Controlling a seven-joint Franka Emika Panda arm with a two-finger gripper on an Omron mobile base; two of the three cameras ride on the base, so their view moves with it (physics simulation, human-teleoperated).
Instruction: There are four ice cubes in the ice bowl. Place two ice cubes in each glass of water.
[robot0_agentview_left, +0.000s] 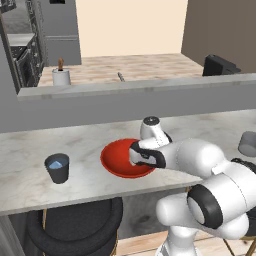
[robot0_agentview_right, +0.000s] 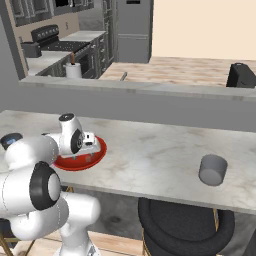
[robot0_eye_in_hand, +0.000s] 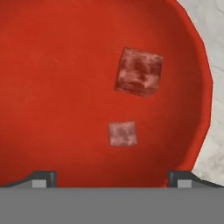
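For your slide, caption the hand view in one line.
Open gripper poised above the red ice bowl, two ice cubes lying inside.

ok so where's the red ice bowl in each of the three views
Left base view: the ice bowl sits centre on the marble counter, partly behind the arm.
Right base view: it sits left of centre, its rim showing past the hand.
Hand view: its red inside spreads across the picture, two ice cubes in it.
Shared landmark: the marble counter under the bowl.
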